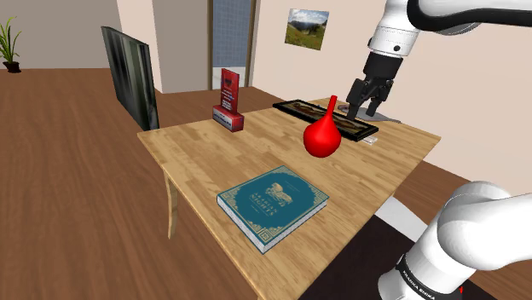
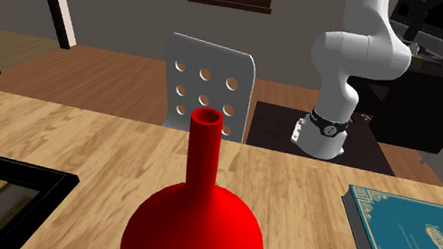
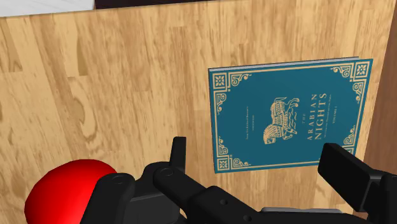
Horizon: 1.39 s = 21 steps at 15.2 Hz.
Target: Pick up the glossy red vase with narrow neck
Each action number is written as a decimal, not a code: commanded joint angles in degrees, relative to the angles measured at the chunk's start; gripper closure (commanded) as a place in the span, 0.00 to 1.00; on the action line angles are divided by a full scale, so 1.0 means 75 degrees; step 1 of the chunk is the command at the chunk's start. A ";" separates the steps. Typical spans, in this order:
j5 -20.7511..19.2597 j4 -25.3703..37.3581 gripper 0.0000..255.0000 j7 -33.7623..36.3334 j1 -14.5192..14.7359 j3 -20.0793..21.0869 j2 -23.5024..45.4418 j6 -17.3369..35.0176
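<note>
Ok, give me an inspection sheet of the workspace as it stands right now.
Surface: wooden table.
Job's things: red vase, upright on the table, not held.
Clutter: teal book lying flat; black-framed picture lying flat; red box standing; dark panel standing at a table corner.
Grippers: gripper open, well above the table, away from the vase's neck toward the book side; vase outside the fingers.
Cables: nothing seen.
Surroundings: wooden floor, white chair with holes, potted plant, wall picture.
</note>
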 commanded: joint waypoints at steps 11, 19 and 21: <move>-0.0523 0.1759 0.00 -0.1693 -0.0225 -0.1306 0.2511 0.0490; -0.0311 0.3894 0.00 -0.3099 -0.0372 -0.2166 0.4857 0.0461; -0.0164 0.4552 0.00 -0.3461 -0.0450 -0.2342 0.5502 0.0370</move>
